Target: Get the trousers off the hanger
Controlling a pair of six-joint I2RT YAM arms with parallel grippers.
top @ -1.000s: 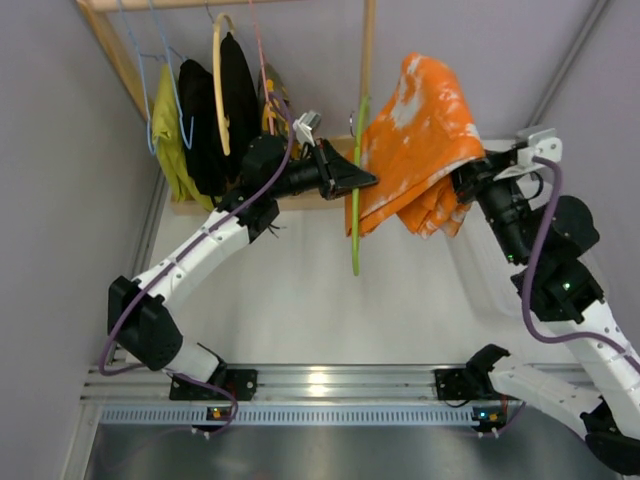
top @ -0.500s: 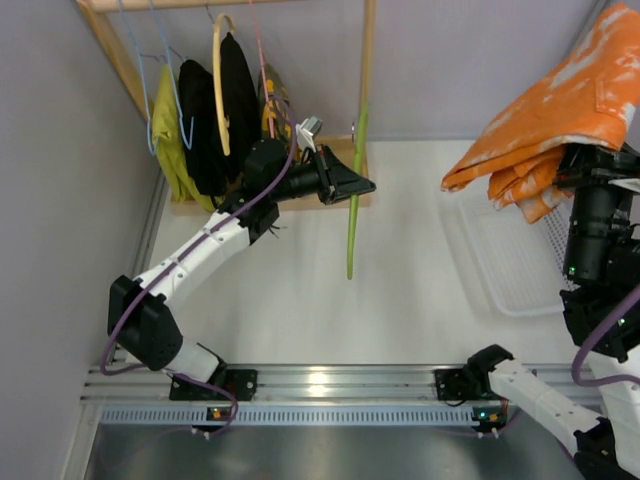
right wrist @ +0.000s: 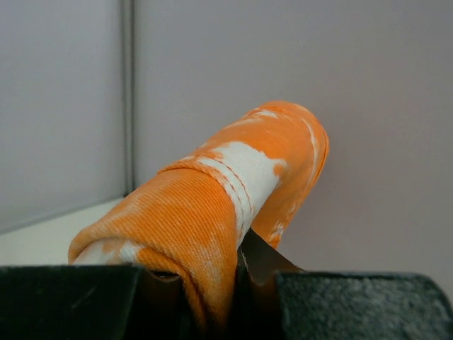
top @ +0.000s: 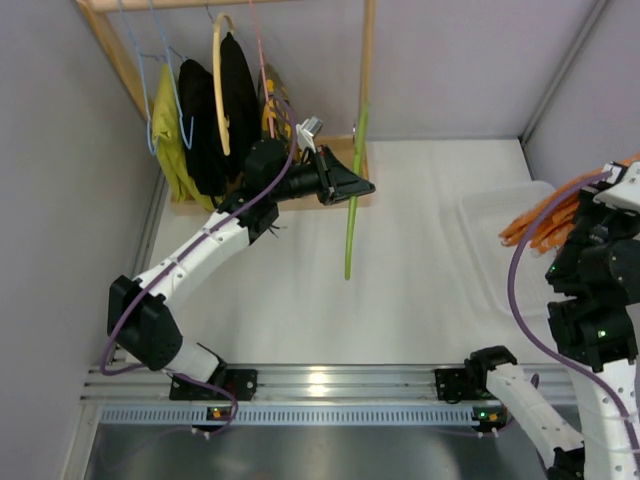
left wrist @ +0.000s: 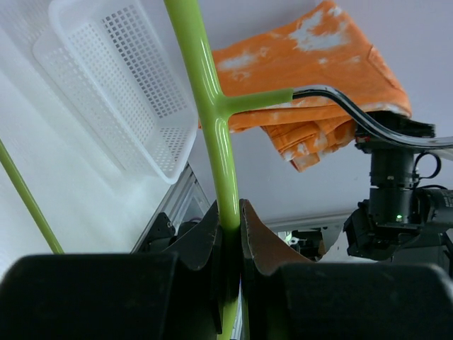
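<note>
Both grippers are closed on something. My left gripper [left wrist: 228, 218] pinches the lime-green hanger [left wrist: 212, 106] on its shoulder bar, just below where the neck with the metal hook branches off. The hanger is bare and hangs down in front of the wooden rack [top: 368, 60]. My right gripper [right wrist: 237, 258] is clamped on a fold of the orange trousers [right wrist: 219, 191], which bulge up over its fingers. From above, the trousers sit bunched at the far right by the white basket [top: 490, 215] — well apart from the hanger, off it entirely. Dark and yellow-green garments [top: 235, 100] hang at the rack's left end.
</note>
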